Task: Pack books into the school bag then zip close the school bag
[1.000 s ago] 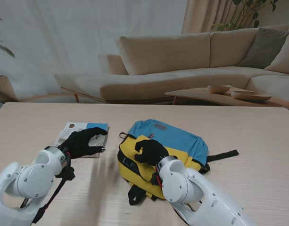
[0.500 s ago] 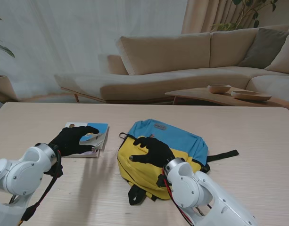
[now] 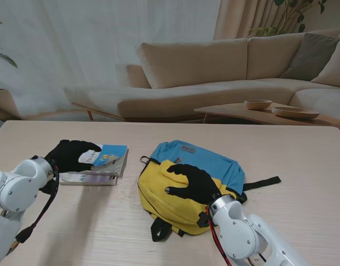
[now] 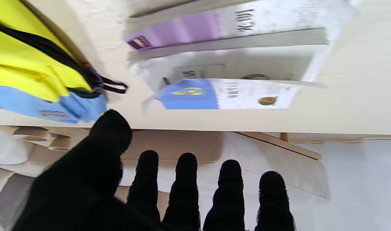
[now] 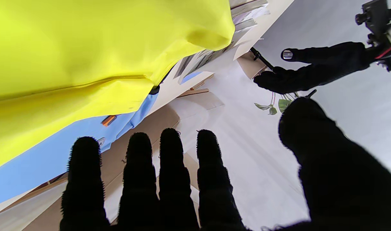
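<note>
A yellow and blue school bag [image 3: 183, 183] lies in the middle of the table. My right hand [image 3: 193, 183] hovers over its yellow front with fingers spread, holding nothing; the right wrist view shows the yellow fabric [image 5: 86, 54] close by. A small stack of books [image 3: 103, 164] lies left of the bag, the top one blue and white [image 4: 224, 94], one with a purple cover [image 4: 189, 30]. My left hand [image 3: 71, 155] is over the stack's left end, fingers extended and apart [image 4: 186, 186], gripping nothing.
The bag's black strap [image 3: 262, 183] trails to the right on the table. Beyond the table's far edge stand a beige sofa [image 3: 225, 72] and a low coffee table [image 3: 258, 113] with bowls. Bare wood [image 3: 303, 160] lies right of the bag.
My left hand has slid left off the top book's cover to the stack's left end. My right hand has opened from a curl and risen a little over the bag.
</note>
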Tool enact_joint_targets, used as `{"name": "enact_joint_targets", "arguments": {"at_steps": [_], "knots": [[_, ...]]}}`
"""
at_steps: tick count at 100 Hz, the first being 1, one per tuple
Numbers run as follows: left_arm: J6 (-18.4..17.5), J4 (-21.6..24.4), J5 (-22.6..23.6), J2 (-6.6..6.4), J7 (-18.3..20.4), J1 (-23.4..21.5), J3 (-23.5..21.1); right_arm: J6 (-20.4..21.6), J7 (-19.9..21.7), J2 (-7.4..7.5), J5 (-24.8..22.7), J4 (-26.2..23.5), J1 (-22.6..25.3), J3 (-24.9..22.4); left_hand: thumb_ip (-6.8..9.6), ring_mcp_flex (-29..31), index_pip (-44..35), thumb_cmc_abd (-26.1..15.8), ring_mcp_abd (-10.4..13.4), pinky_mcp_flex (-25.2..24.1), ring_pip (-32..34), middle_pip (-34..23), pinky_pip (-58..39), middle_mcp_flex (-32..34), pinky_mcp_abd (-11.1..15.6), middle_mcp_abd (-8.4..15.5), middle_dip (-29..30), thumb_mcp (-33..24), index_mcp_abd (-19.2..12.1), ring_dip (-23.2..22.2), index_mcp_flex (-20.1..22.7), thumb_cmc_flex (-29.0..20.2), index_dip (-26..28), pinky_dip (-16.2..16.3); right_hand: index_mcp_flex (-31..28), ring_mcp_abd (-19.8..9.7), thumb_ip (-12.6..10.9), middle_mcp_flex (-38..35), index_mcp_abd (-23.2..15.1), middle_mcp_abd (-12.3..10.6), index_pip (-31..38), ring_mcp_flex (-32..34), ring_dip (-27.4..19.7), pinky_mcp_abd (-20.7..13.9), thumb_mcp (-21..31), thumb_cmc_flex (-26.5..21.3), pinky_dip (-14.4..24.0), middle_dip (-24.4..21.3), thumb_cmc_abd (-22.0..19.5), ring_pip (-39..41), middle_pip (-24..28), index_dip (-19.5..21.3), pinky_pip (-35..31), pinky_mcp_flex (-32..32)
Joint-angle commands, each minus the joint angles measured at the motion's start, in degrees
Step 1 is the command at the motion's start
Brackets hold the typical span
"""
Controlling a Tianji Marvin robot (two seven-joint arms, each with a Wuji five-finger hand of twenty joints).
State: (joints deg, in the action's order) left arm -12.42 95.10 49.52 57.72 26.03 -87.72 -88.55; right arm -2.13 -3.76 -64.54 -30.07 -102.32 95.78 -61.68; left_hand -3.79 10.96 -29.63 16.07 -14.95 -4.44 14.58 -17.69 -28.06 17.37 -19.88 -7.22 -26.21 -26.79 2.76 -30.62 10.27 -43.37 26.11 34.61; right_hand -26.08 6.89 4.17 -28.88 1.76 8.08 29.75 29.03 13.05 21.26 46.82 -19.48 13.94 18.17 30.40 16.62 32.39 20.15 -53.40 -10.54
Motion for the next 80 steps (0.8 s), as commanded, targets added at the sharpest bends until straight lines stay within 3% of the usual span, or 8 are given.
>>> {"name": "enact_joint_targets", "arguments": {"at_steps": [1, 15, 32, 51, 66, 80], "knots": [[0.62, -1.38, -0.42, -0.47, 0.93, 1.33, -0.65, 0.84, 0.62, 0.23, 0.01, -0.76, 1.20, -0.49, 1.97, -0.75, -0.80, -0.46, 1.37, -0.57, -1.23, 0.68, 2.22, -1.99, 1.52, 1.26, -0.22, -2.07, -1.73, 0.51, -1.34, 1.83, 1.07, 1.54, 1.51, -1.67, -0.60, 1.05, -1.00, -1.83, -0.40, -2.17, -0.73, -1.06, 1.75, 1.24, -0.91, -0.75, 0.81, -1.36, -0.48, -0.89, 0.76, 0.62], [0.54, -6.27, 1.77, -0.71, 0.45, 4.68, 0.14, 1.73, 0.68, 0.29, 0.08, -1.60, 2.24, -2.10, 1.81, -0.77, -1.44, -0.28, 1.39, -0.41, -0.94, 0.29, 2.05, -2.08, 1.51, 1.44, -0.30, -2.54, -1.84, 0.44, -1.57, 2.09, 1.30, 1.80, 1.40, -1.68, -0.52, 1.19, -0.83, -1.84, -0.28, -2.40, -0.78, -1.28, 2.60, 1.21, -1.14, -0.65, 1.07, -1.46, -0.38, -1.10, 0.96, 0.81], [4.69, -11.88, 3.44, -0.55, -1.54, 8.66, 3.42, 2.32, 0.53, 0.30, 0.00, -2.39, 3.04, -3.24, 1.61, -1.06, -1.79, -0.76, 1.20, -0.59, -0.61, -0.03, 1.89, -2.14, 1.59, 1.25, -0.36, -2.55, -1.62, 0.34, -1.74, 2.19, 1.34, 2.03, 1.34, -1.62, -0.45, 1.31, -0.82, -1.98, -0.14, -2.61, -0.71, -1.45, 3.45, 1.25, -1.36, -0.52, 1.22, -1.33, -0.16, -1.29, 1.10, 0.85], [8.35, -20.05, 2.29, -0.18, -5.19, 13.95, 8.12, 2.95, 0.64, 0.38, -0.14, -3.33, 3.95, -4.18, 1.27, -1.27, -3.34, -1.18, 1.33, -0.51, 0.20, -1.08, 0.54, -2.09, 1.88, 1.18, -0.75, -2.58, -2.77, 0.10, -1.36, -0.73, 1.72, 2.62, 1.15, -1.65, -0.40, 1.22, -0.76, -1.88, 0.01, -2.61, -0.65, -1.57, 4.16, 1.24, -1.50, -0.45, 1.34, -1.17, -0.02, -1.45, 1.05, 0.86], [9.83, -25.27, 1.44, -0.25, -5.61, 17.31, 11.39, 3.23, 0.56, 0.34, 0.25, -3.76, 4.34, -4.65, 1.16, -1.84, -3.65, -0.83, 1.75, -0.65, 0.24, -1.28, -0.23, -2.88, 2.37, 1.54, -0.76, -2.61, -3.09, 0.19, -2.21, -1.76, 1.72, 2.66, 1.09, -1.62, -0.40, 1.15, -0.68, -1.96, 0.06, -2.41, -0.58, -1.65, 4.57, 1.20, -1.54, -0.42, 1.43, -1.01, 0.05, -1.54, 0.95, 0.80], [10.42, -29.11, 0.48, -0.26, -6.18, 19.53, 14.08, 3.47, 0.51, 0.30, 0.70, -3.85, 4.57, -5.03, 0.92, -4.26, 4.28, 1.00, 3.47, -0.81, -1.42, -1.03, 0.81, -5.97, 3.46, 3.45, -0.10, -4.43, -4.22, 1.93, -1.97, -0.66, -3.64, 0.68, 1.04, -1.76, -0.39, 1.12, -0.69, -1.90, 0.10, -2.40, -0.56, -1.75, 4.92, 1.15, -1.58, -0.39, 1.52, -0.98, 0.12, -1.60, 0.91, 0.80]]}}
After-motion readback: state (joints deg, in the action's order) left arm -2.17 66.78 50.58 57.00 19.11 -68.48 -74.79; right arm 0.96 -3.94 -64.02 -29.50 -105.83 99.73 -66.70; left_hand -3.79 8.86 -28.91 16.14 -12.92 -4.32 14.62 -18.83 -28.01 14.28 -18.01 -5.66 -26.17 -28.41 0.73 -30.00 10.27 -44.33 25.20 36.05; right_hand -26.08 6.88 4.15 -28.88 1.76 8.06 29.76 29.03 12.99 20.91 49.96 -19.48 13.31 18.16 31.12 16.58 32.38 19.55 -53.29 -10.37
